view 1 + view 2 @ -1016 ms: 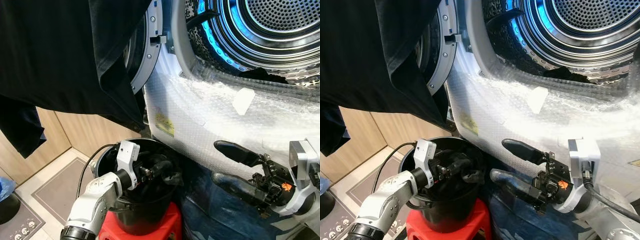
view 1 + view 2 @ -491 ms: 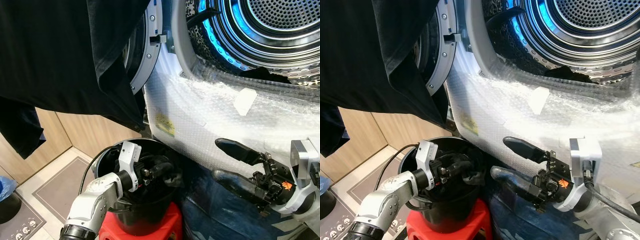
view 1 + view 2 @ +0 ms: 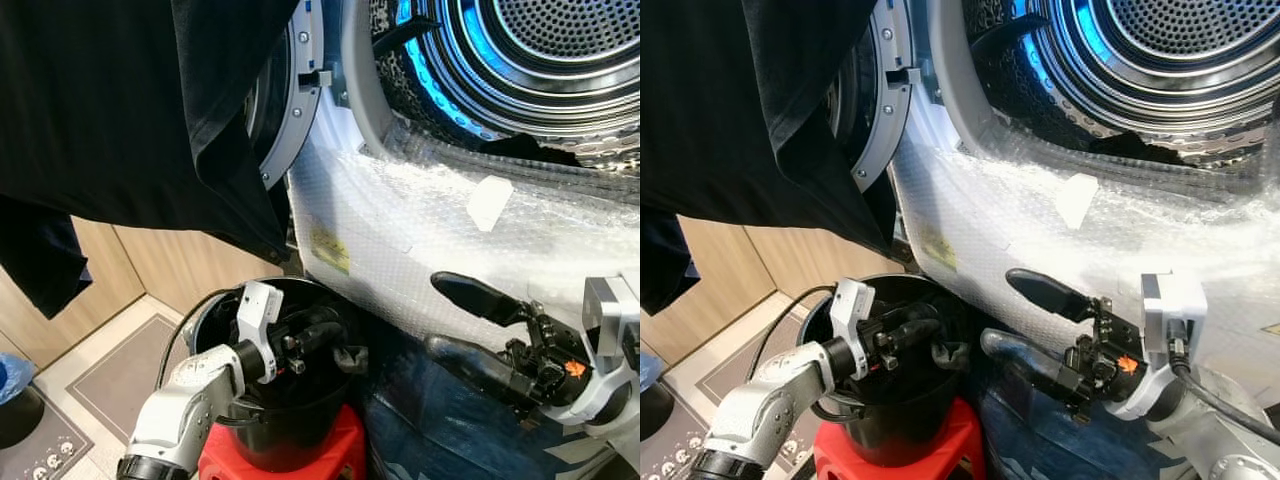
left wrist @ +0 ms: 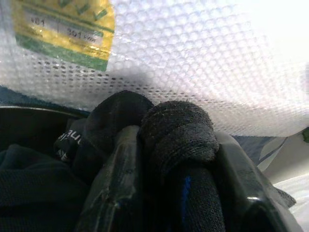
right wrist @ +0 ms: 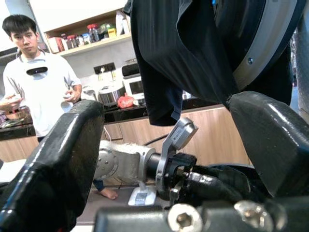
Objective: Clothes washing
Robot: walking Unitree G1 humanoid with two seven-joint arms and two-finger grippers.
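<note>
A black bucket (image 3: 290, 435) stands on a red stool (image 3: 345, 450) in front of the washing machine. My left gripper (image 3: 322, 337) reaches into the bucket's top and is shut on a dark knit garment (image 4: 176, 130), pinched between both fingers (image 4: 120, 183). Part of that garment (image 3: 350, 357) hangs over the bucket's right rim. My right gripper (image 3: 440, 315) is held open at the lower right, close to the machine's bubble-wrapped front (image 3: 420, 230), with nothing between its fingers. The open drum (image 3: 560, 50) is lit blue, and a dark cloth (image 3: 525, 150) lies at its lower lip.
A large black garment (image 3: 120, 110) drapes over the open machine door at upper left. Blue fabric (image 3: 430, 430) lies below the right gripper. A grey mat (image 3: 110, 370) covers the floor at left. A person (image 5: 38, 82) stands by a kitchen counter behind the bucket.
My left gripper has shifted slightly at the bucket's top with the dark garment held in it. The right gripper has stayed open and nearly still.
</note>
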